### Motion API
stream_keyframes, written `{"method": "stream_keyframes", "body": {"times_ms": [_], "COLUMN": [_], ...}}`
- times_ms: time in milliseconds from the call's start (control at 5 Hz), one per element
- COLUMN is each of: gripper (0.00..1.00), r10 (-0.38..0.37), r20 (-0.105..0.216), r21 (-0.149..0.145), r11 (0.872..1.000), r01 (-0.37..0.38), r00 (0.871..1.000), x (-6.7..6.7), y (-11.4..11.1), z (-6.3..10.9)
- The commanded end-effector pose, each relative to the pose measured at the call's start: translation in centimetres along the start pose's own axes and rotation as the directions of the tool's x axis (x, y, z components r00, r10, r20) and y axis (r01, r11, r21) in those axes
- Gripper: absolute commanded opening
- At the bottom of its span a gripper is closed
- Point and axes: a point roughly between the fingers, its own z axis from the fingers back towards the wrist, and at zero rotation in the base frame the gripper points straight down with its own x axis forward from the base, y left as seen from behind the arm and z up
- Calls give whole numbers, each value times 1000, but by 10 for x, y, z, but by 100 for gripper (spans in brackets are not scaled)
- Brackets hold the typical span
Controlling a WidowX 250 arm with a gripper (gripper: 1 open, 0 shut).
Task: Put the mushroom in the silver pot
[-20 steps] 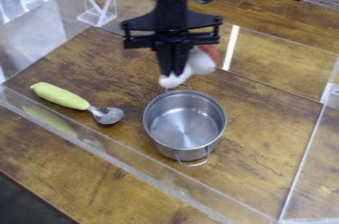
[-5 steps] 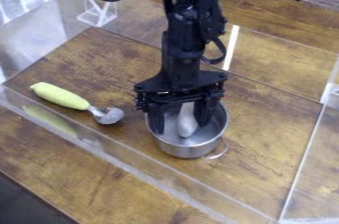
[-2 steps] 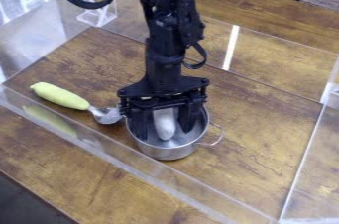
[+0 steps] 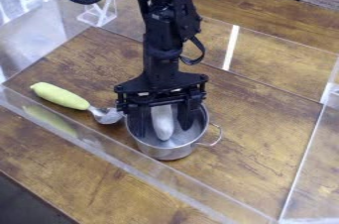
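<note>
The silver pot stands on the wooden table just right of the spoon. My gripper reaches straight down into it, jaws spread wide and open, one finger near each inner wall. The mushroom is inside the pot between the fingers, its pale stem showing upright. The arm hides its cap. Whether a finger still touches it is unclear.
A metal spoon with a yellow-green handle lies to the left, its bowl close to the pot. Clear plastic walls ring the work area, including a low one along the front. A white rack stands at the back left.
Four seconds ago the mushroom hung in the gripper behind the pot; now it is inside. Over the last second the arm and pot have shifted slightly left, towards the spoon.
</note>
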Motion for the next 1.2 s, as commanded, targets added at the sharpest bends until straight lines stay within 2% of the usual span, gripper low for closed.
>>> {"method": "stream_keyframes", "body": {"times_ms": [0,200,600,1000], "gripper": [100,100,100,100], "r10": [-38,-113,-84,4], "r20": [52,44,21,35], "r21": [-79,-90,-77,-145], "r11": [996,989,993,989], "r01": [42,117,86,1], "r00": [998,993,996,999], "x": [14,19,-3,-2], "y": [-4,-6,-29,-37], "z": [43,60,37,77]}}
